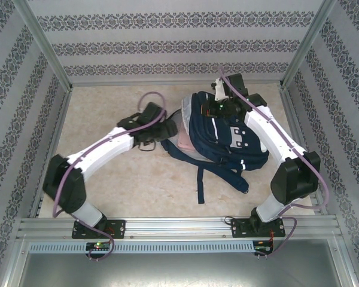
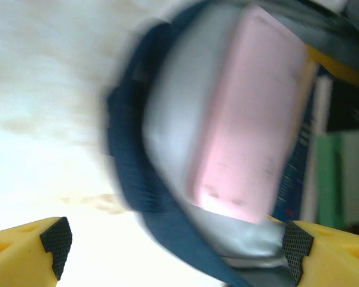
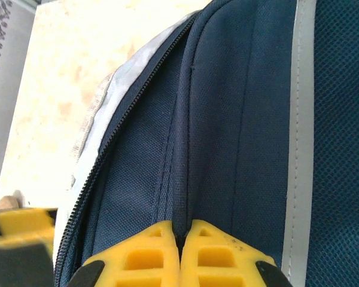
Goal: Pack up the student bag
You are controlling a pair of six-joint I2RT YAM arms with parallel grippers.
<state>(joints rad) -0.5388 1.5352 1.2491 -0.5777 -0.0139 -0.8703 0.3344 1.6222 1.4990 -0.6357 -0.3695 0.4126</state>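
1. Presently the student bag [image 1: 224, 134], a large dark navy fabric backpack with thin white stripes, lies centre-far, mouth facing left.
2. Right gripper [image 3: 180, 227]: pinched tight on a fold of the bag's fabric.
3. Left gripper [image 2: 176, 242]: jaws wide, empty, at the mouth beside a flat pink rectangular case [image 2: 251, 113] lodged inside.
4. Judgement: loading step in hand; next move calls for moving the left gripper away from the bag.

The tabletop [image 1: 107, 101] is pale beige with a faint marbled stain. Walls covered in grey paper with dark ornamental bands close it in: the back wall [image 1: 179, 42] at 12 o'clock, the side walls at 9 [image 1: 12, 119] and 3 o'clock [image 1: 347, 119]. Two slanted metal posts [image 1: 43, 45] stand at the far corners. An aluminium rail [image 1: 179, 226] runs along 6 o'clock. The light is soft and even.
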